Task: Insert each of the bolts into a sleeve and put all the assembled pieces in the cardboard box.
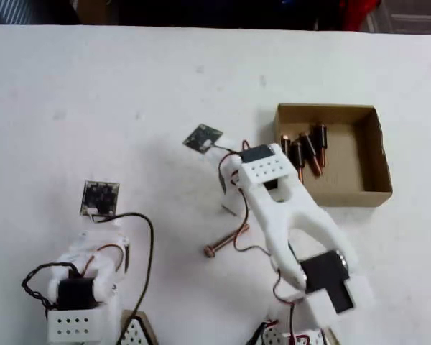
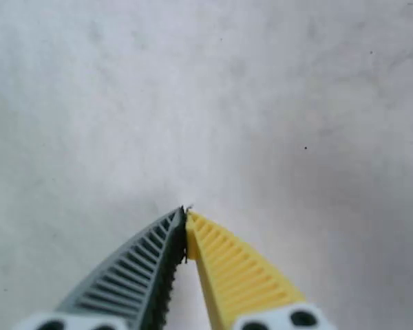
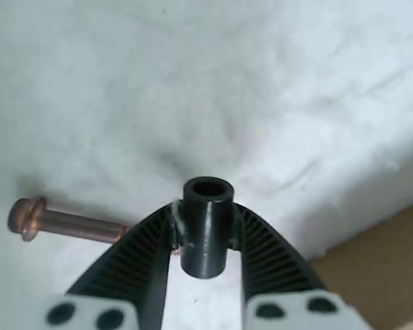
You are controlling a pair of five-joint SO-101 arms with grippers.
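Sleeve, smooth black tube, sits clamped in ribbed right jaws; left jaws closed together.

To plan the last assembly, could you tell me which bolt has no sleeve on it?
The bare bolt lying on the table; the other bolts sit sleeved inside the box.

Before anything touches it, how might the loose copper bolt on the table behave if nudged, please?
Lying on its side, the copper bolt would probably roll, curving around its wider head. It looks like smooth, rigid metal, so it may slip when gripped.
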